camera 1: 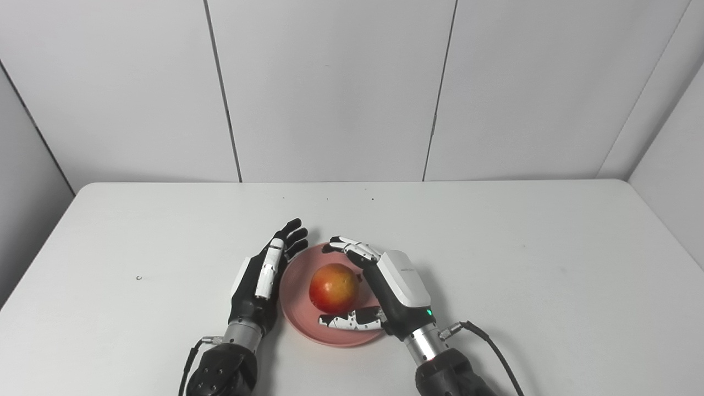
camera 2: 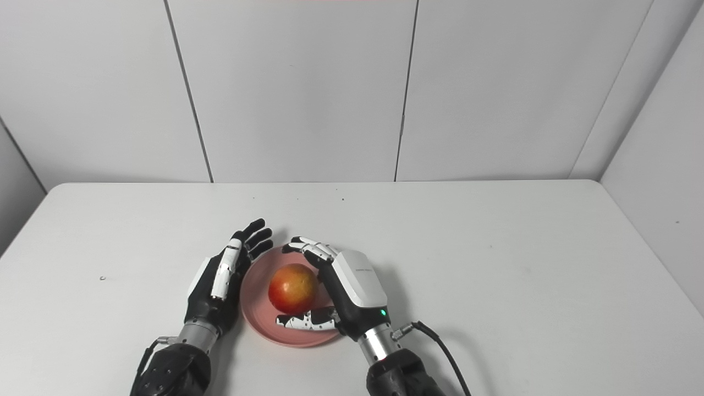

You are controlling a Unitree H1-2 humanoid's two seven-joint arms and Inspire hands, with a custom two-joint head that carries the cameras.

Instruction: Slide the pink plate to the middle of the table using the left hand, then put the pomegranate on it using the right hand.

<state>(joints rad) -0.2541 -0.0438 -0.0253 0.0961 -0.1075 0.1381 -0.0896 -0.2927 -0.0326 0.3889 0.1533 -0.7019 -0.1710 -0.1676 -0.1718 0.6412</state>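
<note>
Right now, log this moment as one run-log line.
plate: mid-table, near front | pomegranate: on plate | right hand: open, cupped around pomegranate | left hand: open, beside plate's left rim

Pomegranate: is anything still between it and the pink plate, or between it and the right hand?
Nothing visible. The pomegranate already sits on the pink plate. The right hand is open around it, fingers behind and thumb in front, apparently not gripping. The left hand rests open beside the plate's left rim.
</note>
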